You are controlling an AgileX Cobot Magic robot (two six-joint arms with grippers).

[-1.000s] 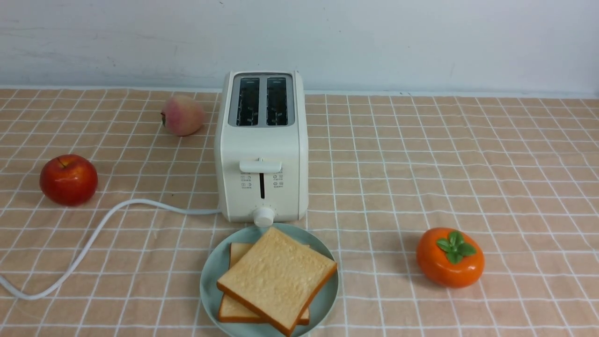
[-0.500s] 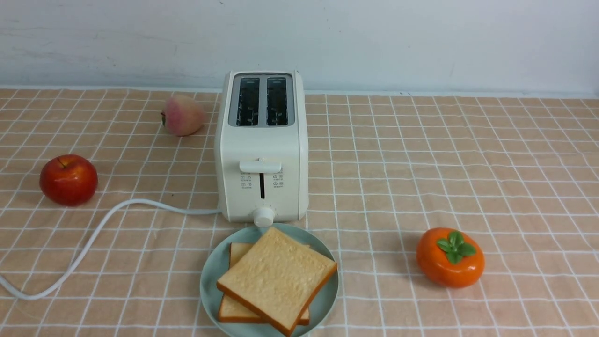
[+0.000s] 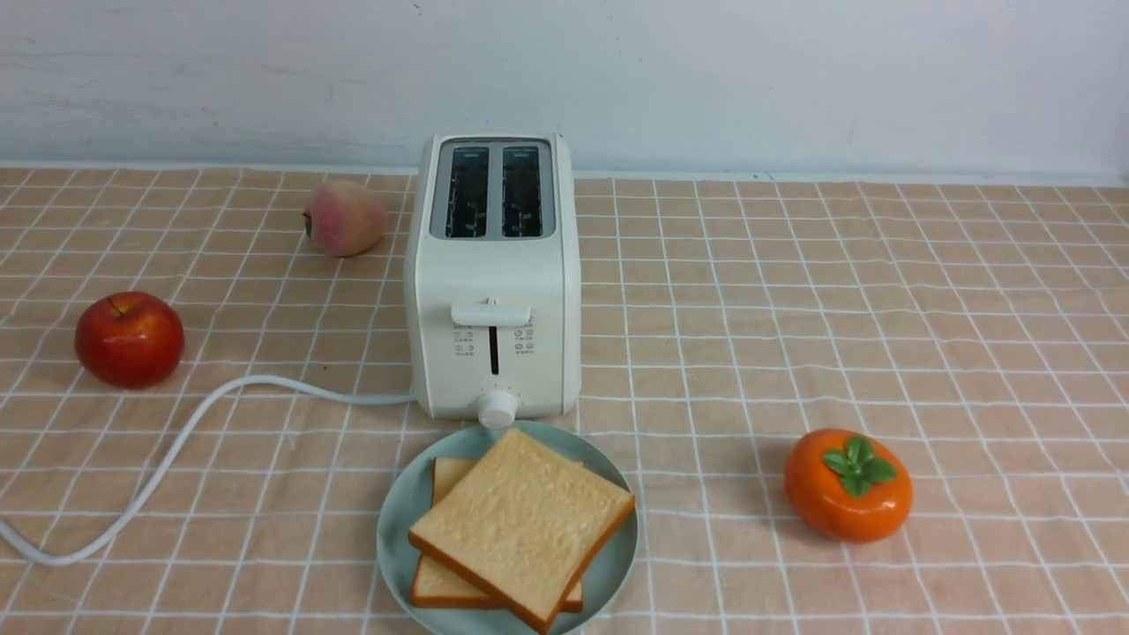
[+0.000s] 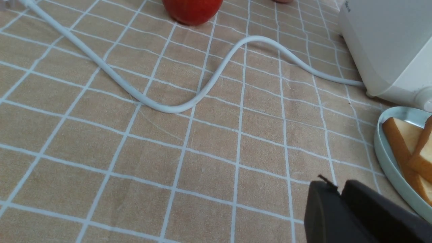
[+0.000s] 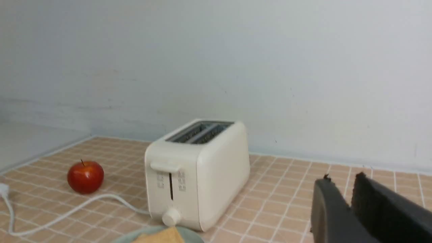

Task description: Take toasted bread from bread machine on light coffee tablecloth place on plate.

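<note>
I see the light tan-peach tablecloth (image 3: 794, 309) with its grid of thin white lines covering the whole table up to the pale wall. On it, centre and toward the far side, stands the cream-white two-slot bread machine (image 3: 492, 291), rounded at the corners, its front lever up, both slots showing no bread. Its white cord (image 3: 176, 441) snakes off to the near left. Touching or just in front of its round knob sits the round pale mint-teal plate (image 3: 397, 520), and on that plate lie both square slices of toasted bread (image 3: 520, 520), golden-faced with orange-brown crusts, the upper slice turned askew across the lower. Off to the near right rests an orange persimmon with a green leaf cap (image 3: 848, 485); at the left a red apple (image 3: 130, 339); farther back, just left of the toaster, a pinkish peach (image 3: 344, 217). My left gripper (image 4: 339, 192) hangs over bare cloth just left of the plate, its black fingers almost together and empty. My right gripper (image 5: 341, 192) is raised to the right of the toaster, fingers a narrow gap apart, holding nothing.
</note>
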